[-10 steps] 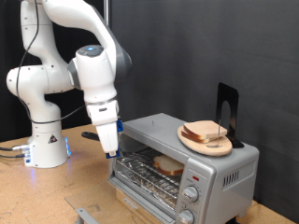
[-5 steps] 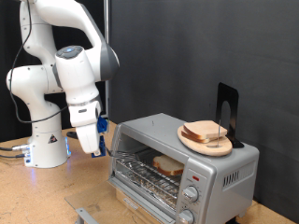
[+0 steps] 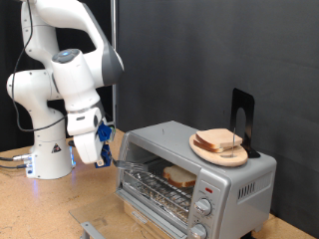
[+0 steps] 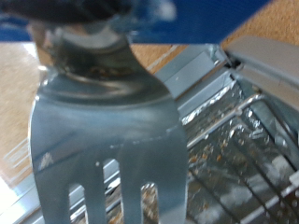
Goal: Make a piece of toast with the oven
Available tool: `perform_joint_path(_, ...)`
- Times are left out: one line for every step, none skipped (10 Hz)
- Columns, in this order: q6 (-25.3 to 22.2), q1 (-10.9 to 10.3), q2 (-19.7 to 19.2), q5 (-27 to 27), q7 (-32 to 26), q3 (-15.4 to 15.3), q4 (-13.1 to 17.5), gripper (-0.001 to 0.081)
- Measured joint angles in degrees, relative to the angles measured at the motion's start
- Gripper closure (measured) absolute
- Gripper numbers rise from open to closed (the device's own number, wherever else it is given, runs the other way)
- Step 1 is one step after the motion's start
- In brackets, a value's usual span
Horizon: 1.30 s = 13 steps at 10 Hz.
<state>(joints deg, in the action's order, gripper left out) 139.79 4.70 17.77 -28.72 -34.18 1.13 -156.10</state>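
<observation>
The piece of toast [image 3: 180,176] lies on the wire rack [image 3: 159,181] inside the oven [image 3: 194,177], whose front is open. More slices sit on a wooden plate [image 3: 220,152] on the oven's roof, at the exterior view's right. Left of the oven, above the tabletop [image 3: 40,207], hangs the claw [image 3: 103,154], clenched on a metal fork [image 4: 107,140], as the wrist view shows. The fork's tines hang close to the oven; a careless swing could snag the rack or shift the oven.
</observation>
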Motion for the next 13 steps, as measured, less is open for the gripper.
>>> perform_joint_path(-0.72,0.01,1.62,-1.94,-1.68,1.14,-0.17,0.0400)
perform_joint_path(-2.11,0.03,3.60,-3.50,-3.33,2.43,-0.33,0.0400)
perform_joint_path(-4.03,0.06,5.74,-4.35,-4.56,3.79,-0.38,0.0400)
perform_joint_path(-5.74,0.12,7.87,-4.53,-4.91,4.99,-0.41,0.0400)
perform_joint_path(-7.01,0.13,9.69,-4.53,-4.91,5.82,-0.44,0.0400)
perform_joint_path(-8.04,0.15,11.09,-4.53,-4.89,6.45,-0.46,0.0400)
perform_joint_path(-8.78,0.24,12.13,-4.53,-4.76,6.82,-0.46,0.0400)
perform_joint_path(-9.16,0.51,12.85,-4.51,-3.74,6.94,-0.46,0.0400)
perform_joint_path(-9.46,0.78,13.36,-4.50,-2.61,6.94,-0.50,0.0400)
perform_joint_path(-9.46,0.79,13.34,-4.46,-2.82,6.94,-0.56,0.0400)
perform_joint_path(-9.46,0.49,13.34,-5.07,-3.01,6.94,-0.60,0.0400)
perform_joint_path(-9.04,-0.63,13.34,-7.33,-4.15,6.91,-0.61,0.0400)
perform_joint_path(-7.80,-2.85,13.34,-11.33,-5.72,6.63,-0.64,0.0400)
